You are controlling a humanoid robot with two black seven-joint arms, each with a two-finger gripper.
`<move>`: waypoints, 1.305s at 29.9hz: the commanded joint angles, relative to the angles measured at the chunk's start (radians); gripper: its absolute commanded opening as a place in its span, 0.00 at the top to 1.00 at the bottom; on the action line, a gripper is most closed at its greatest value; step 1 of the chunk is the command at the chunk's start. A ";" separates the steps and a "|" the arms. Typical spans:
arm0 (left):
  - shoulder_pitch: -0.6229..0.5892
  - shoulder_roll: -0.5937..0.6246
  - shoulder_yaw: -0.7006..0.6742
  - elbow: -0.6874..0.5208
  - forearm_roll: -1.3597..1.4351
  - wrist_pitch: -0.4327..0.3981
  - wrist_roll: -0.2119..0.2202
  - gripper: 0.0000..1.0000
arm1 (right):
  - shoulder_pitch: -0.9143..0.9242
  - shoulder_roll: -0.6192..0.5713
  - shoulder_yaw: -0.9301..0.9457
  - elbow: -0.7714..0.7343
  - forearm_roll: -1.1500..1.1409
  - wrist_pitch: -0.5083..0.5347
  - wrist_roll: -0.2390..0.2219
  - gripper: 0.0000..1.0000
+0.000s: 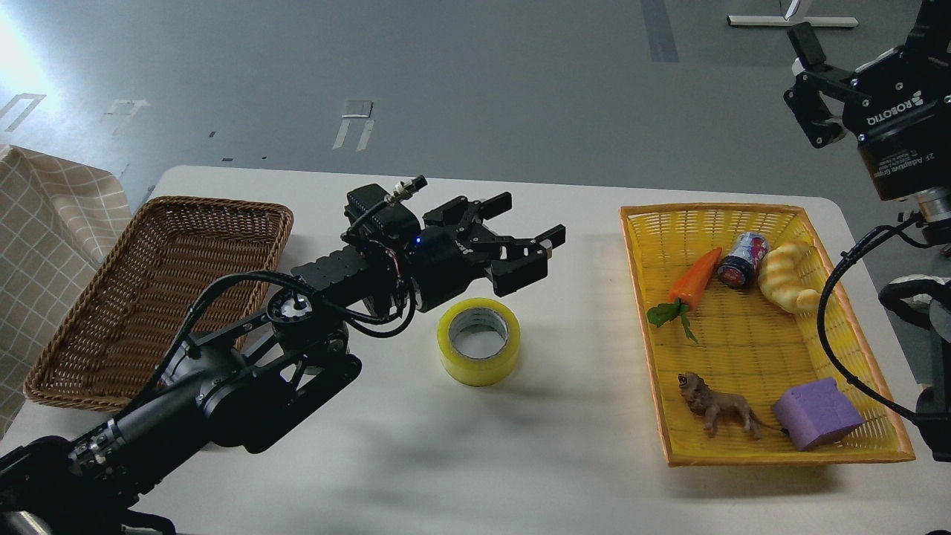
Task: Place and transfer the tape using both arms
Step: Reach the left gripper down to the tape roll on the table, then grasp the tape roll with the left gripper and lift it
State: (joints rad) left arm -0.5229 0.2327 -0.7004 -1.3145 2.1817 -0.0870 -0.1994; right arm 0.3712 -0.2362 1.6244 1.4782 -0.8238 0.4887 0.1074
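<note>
tape (478,342) seen in translucent yellow, grey-white core | tray (750,215) yellow, orange-rimmed | basket (160,290) woven brown | carrot (695,276) orange, green-leafed | block (816,412) purple | cloth (44,245) beige, white-checked

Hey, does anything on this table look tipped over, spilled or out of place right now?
Only a small one: the drink can lies on its side in the yellow plastic basket, leaning against the plastic carrot. The yellow roll of packing tape sits flat on the white table, nothing spilled.

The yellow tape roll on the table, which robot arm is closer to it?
Left. The left end effector moves open, well above the translucent yellow tape roll; the right end effector is raised far off, beyond the yellow basket.
</note>
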 commanded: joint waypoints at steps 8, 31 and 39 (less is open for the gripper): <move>0.003 0.014 0.088 0.110 0.000 0.000 0.005 0.02 | 0.000 -0.002 0.000 -0.001 0.000 0.000 0.000 0.00; 0.060 0.033 0.102 0.170 0.000 0.000 -0.006 0.02 | -0.023 0.000 0.002 0.001 0.000 0.000 0.000 0.00; 0.072 0.025 0.102 0.204 0.000 0.000 0.000 0.16 | -0.035 -0.002 0.005 0.002 0.000 0.000 0.000 0.00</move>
State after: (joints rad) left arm -0.4516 0.2583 -0.5979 -1.1169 2.1817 -0.0875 -0.2034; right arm 0.3376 -0.2366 1.6287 1.4788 -0.8241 0.4887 0.1074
